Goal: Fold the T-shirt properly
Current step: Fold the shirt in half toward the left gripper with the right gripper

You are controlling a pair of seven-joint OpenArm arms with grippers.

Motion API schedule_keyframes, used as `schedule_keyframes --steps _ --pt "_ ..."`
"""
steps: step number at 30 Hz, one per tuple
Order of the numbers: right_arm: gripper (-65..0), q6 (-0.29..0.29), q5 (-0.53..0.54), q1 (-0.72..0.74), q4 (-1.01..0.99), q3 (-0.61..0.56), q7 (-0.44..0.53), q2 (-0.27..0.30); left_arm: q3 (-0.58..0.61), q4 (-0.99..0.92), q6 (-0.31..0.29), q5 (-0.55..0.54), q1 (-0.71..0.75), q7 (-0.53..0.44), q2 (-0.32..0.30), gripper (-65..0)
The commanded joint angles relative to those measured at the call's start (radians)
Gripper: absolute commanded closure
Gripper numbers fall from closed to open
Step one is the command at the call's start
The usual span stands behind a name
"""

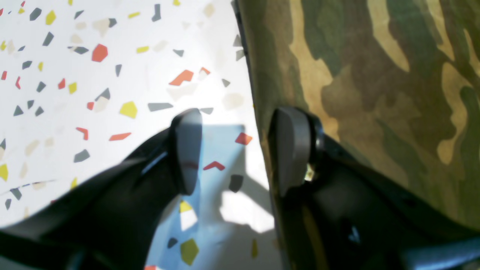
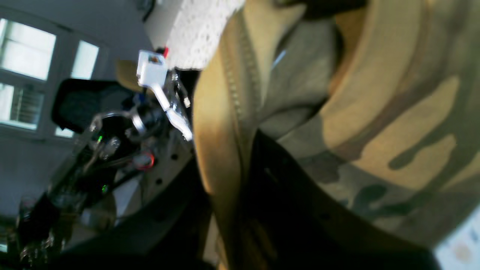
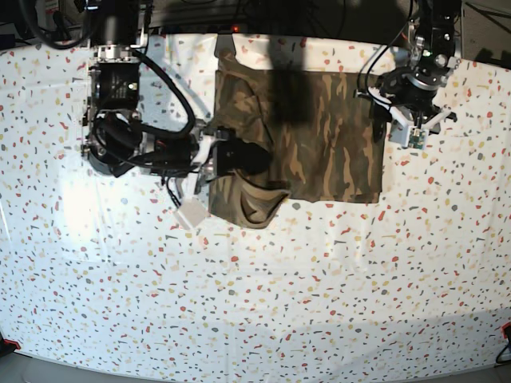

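Observation:
The camouflage T-shirt (image 3: 327, 136) lies spread at the back middle of the speckled table, with its left part bunched and raised. My right gripper (image 3: 243, 157) sits at that bunched part. In the right wrist view the gripper (image 2: 225, 150) is shut on the T-shirt (image 2: 393, 142), with the tan collar band (image 2: 213, 123) running between the dark fingers. My left gripper (image 3: 385, 120) is at the shirt's right edge. In the left wrist view it (image 1: 240, 150) is open and empty, one finger (image 1: 292, 150) over the T-shirt (image 1: 375, 82), the other over bare table.
The table (image 3: 263, 303) is covered in white cloth with coloured flecks, seen also in the left wrist view (image 1: 112, 75). Both arm bases and cables stand along the back edge. A small white block (image 3: 192, 214) is fixed to the right arm's wrist.

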Motion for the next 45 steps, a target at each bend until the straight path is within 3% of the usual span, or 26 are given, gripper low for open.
schedule_keyframes --steps 1,4,11,14,18,23,27,36,40,45 --pt "0.0 0.004 0.005 0.019 0.018 -0.015 0.032 -0.026 0.000 -0.008 0.003 0.031 0.006 0.056 -0.005 -30.7" --pt "0.0 0.004 -0.089 0.019 0.018 -0.076 0.068 -0.103 0.000 -0.008 -0.024 0.030 0.006 0.052 -0.005 -30.7" --pt "0.0 0.004 -0.281 0.019 0.017 -0.190 0.112 -0.257 0.000 -0.007 -0.026 0.031 0.006 0.045 -0.006 -30.7" --pt "0.0 0.003 -0.333 0.019 0.017 -0.248 0.184 -0.257 0.000 -0.008 -0.027 0.030 0.006 0.045 -0.005 -30.7" --pt "0.0 -0.049 -0.440 0.019 0.013 -0.322 0.241 -0.257 0.000 -0.008 -0.027 0.030 0.006 0.044 -0.005 -30.7" --pt "0.0 -0.051 -0.443 0.019 -0.032 -0.380 0.303 -0.257 0.000 -0.008 -0.032 0.026 0.006 0.042 -0.005 -30.7" --pt "0.0 -0.051 -0.445 0.020 -0.066 -0.432 0.392 -0.257 0.000 -0.008 -0.090 -0.014 0.013 0.041 -0.002 -30.7" --pt "-0.1 -0.051 -0.517 0.066 -0.189 -0.541 0.557 -0.257 -0.001 -0.005 -0.090 0.013 0.014 0.047 -0.007 -30.7" --pt "-14.4 -0.051 -0.515 0.087 -0.196 -0.546 0.568 -0.257 -0.036 0.033 -0.090 0.031 0.017 0.109 -0.024 -30.7" --pt "-15.0 -0.051 -0.505 0.111 -0.196 -0.547 0.571 -0.257 -0.164 0.140 -0.084 0.030 0.034 0.148 -0.039 -30.7"
